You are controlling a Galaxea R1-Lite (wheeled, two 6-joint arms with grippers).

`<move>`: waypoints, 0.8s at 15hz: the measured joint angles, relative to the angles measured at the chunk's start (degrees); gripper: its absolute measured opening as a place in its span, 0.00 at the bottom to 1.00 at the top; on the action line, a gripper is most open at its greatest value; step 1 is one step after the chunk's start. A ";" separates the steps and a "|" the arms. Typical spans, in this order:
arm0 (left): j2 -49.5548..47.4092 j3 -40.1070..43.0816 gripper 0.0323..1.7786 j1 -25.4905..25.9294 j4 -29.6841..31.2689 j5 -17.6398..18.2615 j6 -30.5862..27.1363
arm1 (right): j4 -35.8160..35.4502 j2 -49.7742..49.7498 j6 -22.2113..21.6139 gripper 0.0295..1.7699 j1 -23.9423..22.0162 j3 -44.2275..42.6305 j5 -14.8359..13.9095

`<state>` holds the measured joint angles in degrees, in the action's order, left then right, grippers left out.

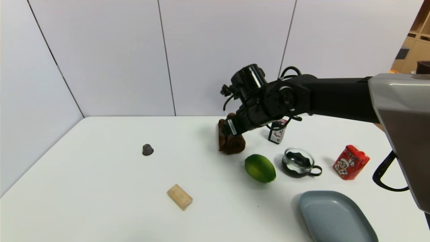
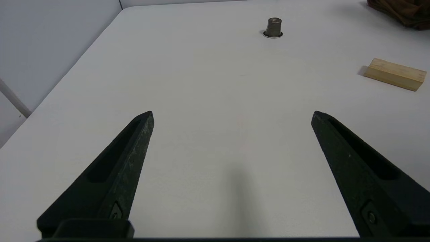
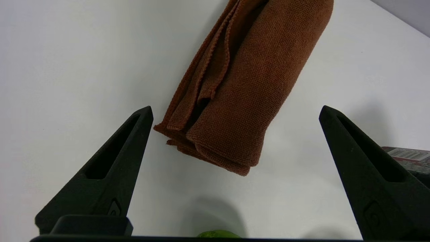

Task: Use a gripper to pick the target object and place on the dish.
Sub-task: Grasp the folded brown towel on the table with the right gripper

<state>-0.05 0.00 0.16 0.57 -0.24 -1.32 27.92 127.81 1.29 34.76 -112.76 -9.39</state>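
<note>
The target object, a dark brown rolled towel [image 1: 231,144] [image 3: 242,87], lies on the white table at mid-back. My right gripper [image 3: 235,112] hangs open just above its near end, one finger [image 3: 134,134] to each side, touching nothing. In the head view the right wrist [image 1: 250,112] covers the towel's top and hides the fingers. The dish [image 1: 336,215], a flat grey-blue plate, sits at the front right with nothing on it. My left gripper [image 2: 232,114] is open over bare table at the left, outside the head view.
A green fruit [image 1: 260,168] lies just in front of the towel, between it and the dish. A glass cup with a black handle [image 1: 299,162], a red carton [image 1: 351,162] and a small dark box [image 1: 277,132] stand to the right. A wooden block [image 1: 179,196] and a grey capsule [image 1: 147,149] lie at the left.
</note>
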 joint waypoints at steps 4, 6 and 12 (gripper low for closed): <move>0.00 0.00 0.95 0.00 0.02 0.00 0.00 | -1.95 1.02 -0.11 0.97 -1.02 0.00 3.17; 0.00 0.00 0.95 0.00 0.02 0.00 -0.02 | -1.96 1.46 -0.13 0.97 -1.41 0.00 3.22; 0.00 0.00 0.95 0.00 0.02 0.02 0.00 | -1.90 2.93 -0.26 0.97 -2.49 -0.02 2.72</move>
<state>-0.05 0.00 0.16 0.60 -0.22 -1.32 26.01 130.73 1.04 32.27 -112.79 -6.67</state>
